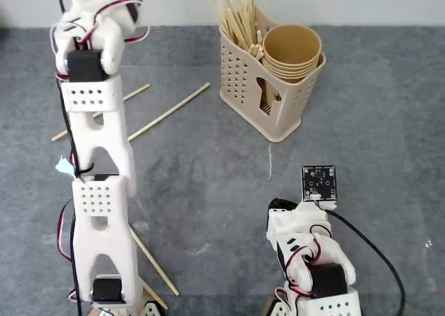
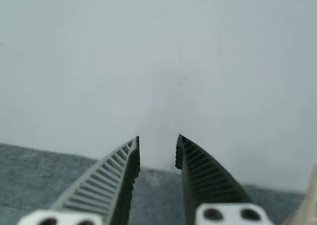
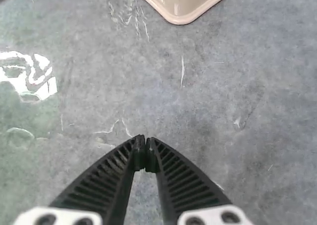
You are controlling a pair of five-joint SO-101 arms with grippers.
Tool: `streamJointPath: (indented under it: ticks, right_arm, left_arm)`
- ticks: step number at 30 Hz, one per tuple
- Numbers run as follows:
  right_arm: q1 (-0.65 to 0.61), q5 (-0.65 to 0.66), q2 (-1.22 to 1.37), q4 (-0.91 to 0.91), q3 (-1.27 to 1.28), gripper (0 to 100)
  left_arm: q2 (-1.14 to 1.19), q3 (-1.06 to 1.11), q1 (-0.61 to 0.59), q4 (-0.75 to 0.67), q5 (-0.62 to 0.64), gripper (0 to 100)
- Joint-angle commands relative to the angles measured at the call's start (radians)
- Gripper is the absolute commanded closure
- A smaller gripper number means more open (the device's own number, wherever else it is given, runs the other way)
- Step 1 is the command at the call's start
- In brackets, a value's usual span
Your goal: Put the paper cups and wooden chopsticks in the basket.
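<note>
A beige slotted basket (image 1: pixel 268 93) stands at the back of the grey table, holding a stack of paper cups (image 1: pixel 292 48) and a bundle of wooden chopsticks (image 1: pixel 240 20). Loose chopsticks lie on the mat: one long one (image 1: pixel 169 111) left of the basket, one (image 1: pixel 136 91) partly hidden behind the left arm, and others (image 1: pixel 154 264) near that arm's base. My left gripper (image 2: pixel 157 141) is open with nothing between its fingers, raised and facing the white wall. My right gripper (image 3: pixel 144 144) is shut and empty, low over bare mat in front of the basket's corner (image 3: pixel 183 7).
The left arm (image 1: pixel 101 163) stretches along the table's left side from front to back. The right arm (image 1: pixel 313 260) is folded at the front right, its camera board (image 1: pixel 318 182) pointing toward the basket. A white wall (image 2: pixel 158 61) borders the table's far edge.
</note>
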Motion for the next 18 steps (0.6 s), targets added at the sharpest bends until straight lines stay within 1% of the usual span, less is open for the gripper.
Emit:
streamJointPath:
  ticks: [1, 3, 11, 15, 18]
  right_arm:
    - [-0.004, 0.000, -0.010, -0.019, -0.006, 98.3]
    - [-0.004, 0.000, -0.010, -0.018, -0.006, 98.3]
    - [-0.004, 0.000, -0.010, -0.018, -0.006, 98.3]
    - [-0.004, 0.000, -0.010, -0.018, -0.006, 98.3]
    - [-0.004, 0.000, -0.010, -0.018, -0.006, 98.3]
  left_arm:
    - [0.040, 0.022, -0.035, -0.017, -0.144, 97]
    - [0.109, 0.054, -0.049, -0.046, -0.230, 99]
    - [0.382, 0.070, -0.115, -0.133, -0.499, 99]
    - [0.443, 0.070, -0.126, -0.127, -0.621, 99]
    - [0.468, 0.070, -0.123, -0.089, -0.700, 99]
